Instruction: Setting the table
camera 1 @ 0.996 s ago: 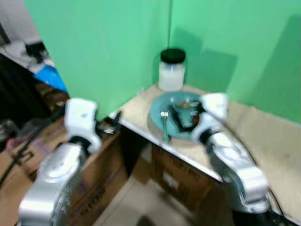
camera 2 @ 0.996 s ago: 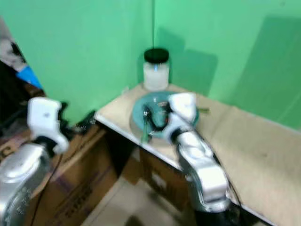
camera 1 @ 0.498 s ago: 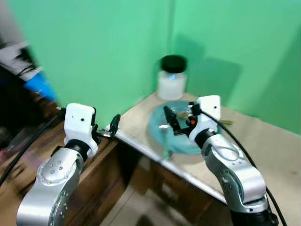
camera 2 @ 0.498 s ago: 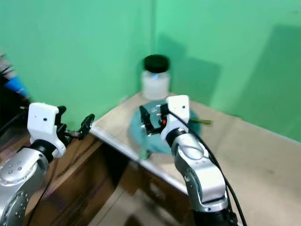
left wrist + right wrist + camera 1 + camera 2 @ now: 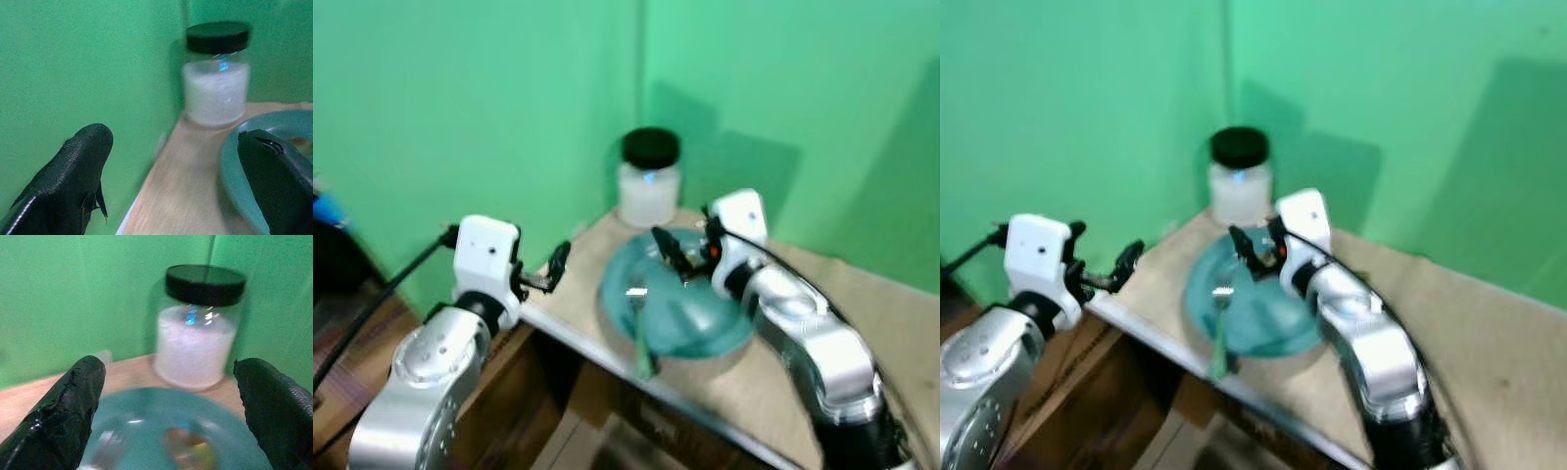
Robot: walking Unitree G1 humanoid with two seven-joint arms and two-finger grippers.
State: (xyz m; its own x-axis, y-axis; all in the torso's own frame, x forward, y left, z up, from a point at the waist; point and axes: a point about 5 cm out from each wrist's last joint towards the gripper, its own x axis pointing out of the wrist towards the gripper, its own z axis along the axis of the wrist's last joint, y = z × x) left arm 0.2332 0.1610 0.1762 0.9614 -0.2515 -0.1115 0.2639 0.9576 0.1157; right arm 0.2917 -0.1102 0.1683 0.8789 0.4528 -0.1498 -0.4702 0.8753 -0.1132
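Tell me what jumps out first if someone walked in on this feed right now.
The teal plate near the table corner, with a green-handled fork lying across it and jutting over the edge. Behind it, against the green wall, stands a black-lidded jar of white contents. The right end effector is open above the plate's far side; the left end effector is open just off the table's left edge.

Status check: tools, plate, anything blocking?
Right tool open, over the plate, holding nothing. Left tool open at the table corner. Fork on plate, handle past the rim. Jar right behind.
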